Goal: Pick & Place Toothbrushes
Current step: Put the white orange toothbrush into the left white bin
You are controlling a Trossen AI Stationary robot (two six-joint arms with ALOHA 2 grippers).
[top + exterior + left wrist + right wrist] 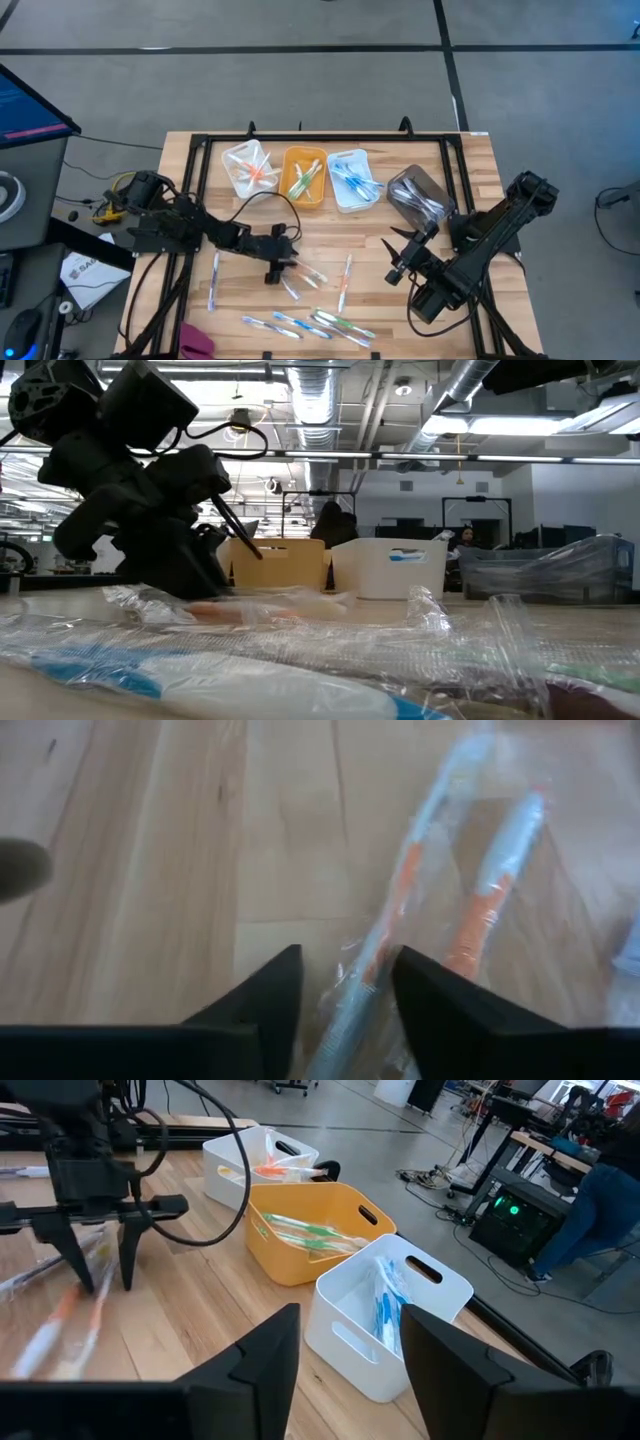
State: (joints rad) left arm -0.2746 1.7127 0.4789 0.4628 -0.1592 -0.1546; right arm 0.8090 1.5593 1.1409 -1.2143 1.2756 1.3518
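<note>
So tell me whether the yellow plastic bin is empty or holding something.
Not empty: the yellow plastic bin holds green toothbrushes in clear wrappers.

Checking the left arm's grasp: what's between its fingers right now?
Left wrist view: a wrapped orange toothbrush runs into the gap of the left gripper; a second orange one lies beside, outside it.

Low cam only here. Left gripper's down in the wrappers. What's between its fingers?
Observer: The left gripper straddles a wrapped orange toothbrush, jaws open on either side, not clamped.
Operator: Right arm?
Observer: The right gripper is open and empty, right of the table's centre.
Operator: Bins sorted?
Observer: Yes. Orange brushes are in the left white bin, green in the orange bin, blue in the right white bin.
</note>
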